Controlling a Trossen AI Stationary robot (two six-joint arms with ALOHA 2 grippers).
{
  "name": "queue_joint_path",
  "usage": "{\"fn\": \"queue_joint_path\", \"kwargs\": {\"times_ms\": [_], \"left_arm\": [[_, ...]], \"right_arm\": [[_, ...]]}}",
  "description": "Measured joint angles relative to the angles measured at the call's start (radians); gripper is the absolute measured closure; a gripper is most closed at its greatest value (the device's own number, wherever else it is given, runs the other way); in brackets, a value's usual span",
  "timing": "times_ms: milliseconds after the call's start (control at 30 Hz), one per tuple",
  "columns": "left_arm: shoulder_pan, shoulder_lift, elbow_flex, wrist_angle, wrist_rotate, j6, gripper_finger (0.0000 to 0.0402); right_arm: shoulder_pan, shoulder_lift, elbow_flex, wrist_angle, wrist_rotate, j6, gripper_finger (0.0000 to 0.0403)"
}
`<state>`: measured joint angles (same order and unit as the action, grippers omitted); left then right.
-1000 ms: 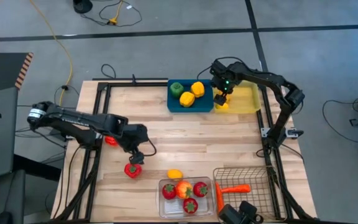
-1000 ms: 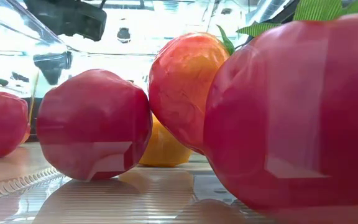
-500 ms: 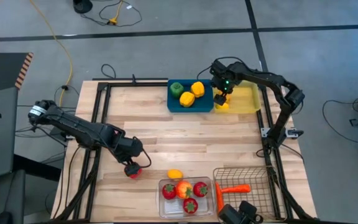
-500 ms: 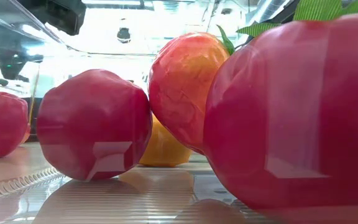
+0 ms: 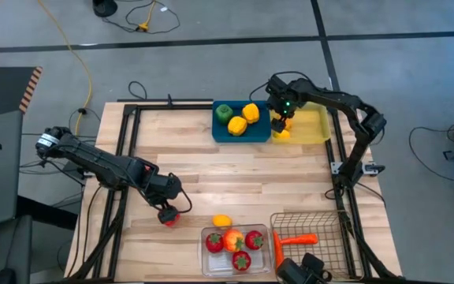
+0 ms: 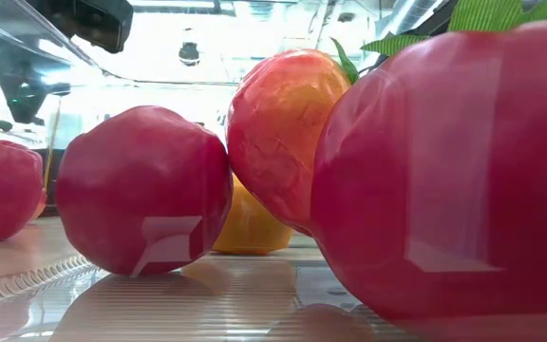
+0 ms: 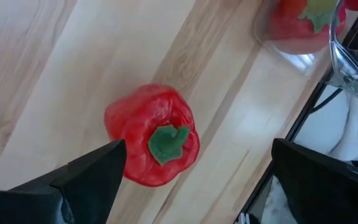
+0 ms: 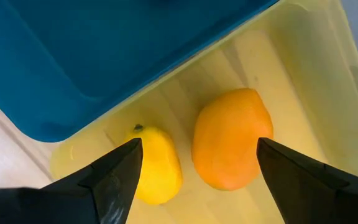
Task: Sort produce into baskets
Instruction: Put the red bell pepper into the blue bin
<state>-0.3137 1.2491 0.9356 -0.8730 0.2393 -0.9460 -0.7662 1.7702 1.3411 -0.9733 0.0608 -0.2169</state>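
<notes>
A red pepper (image 5: 169, 216) with a green stem (image 7: 166, 142) stands upright on the wooden table near the left front; it also shows in the low view (image 6: 3, 190). My left gripper (image 7: 197, 148) is open just above it, one finger on each side; I cannot tell whether a finger touches it. My right gripper (image 8: 199, 143) is open over the yellow tray (image 5: 314, 126), above a lemon (image 8: 157, 167) and an orange (image 8: 232, 146) that lie on the tray floor. The blue tray (image 5: 225, 132) holds a green pepper and two yellow peppers.
The clear bin (image 5: 208, 267) at the near edge holds several red fruits and a red-yellow one (image 6: 278, 133). A small yellow-orange fruit (image 5: 221, 221) lies on the table just beyond it. The wire basket (image 5: 321, 225) at the near right holds two carrots (image 5: 296, 238).
My left gripper has gone toward the table's near edge and down, and now stands right over the red pepper. The pepper has stayed where it was.
</notes>
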Motion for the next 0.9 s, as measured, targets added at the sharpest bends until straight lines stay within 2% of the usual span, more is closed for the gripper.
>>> {"fn": "queue_joint_path", "kwargs": {"times_ms": [300, 500, 733, 900], "left_arm": [[-0.004, 0.0, 0.0, -0.015, -0.003, 0.004, 0.0003], [-0.064, 0.0, -0.009, -0.02, -0.12, -0.06, 0.0003], [-0.131, 0.008, -0.011, -0.019, -0.194, -0.122, 0.0003], [-0.161, 0.062, -0.011, -0.022, -0.205, -0.129, 0.0003]], "right_arm": [[0.0, 0.0, 0.0, 0.003, 0.0, 0.0, 0.006], [0.0, 0.0, 0.0, 0.003, 0.0, 0.0, 0.006], [0.0, 0.0, 0.0, 0.003, 0.0, 0.0, 0.006], [0.0, 0.0, 0.0, 0.003, 0.0, 0.0, 0.006]]}}
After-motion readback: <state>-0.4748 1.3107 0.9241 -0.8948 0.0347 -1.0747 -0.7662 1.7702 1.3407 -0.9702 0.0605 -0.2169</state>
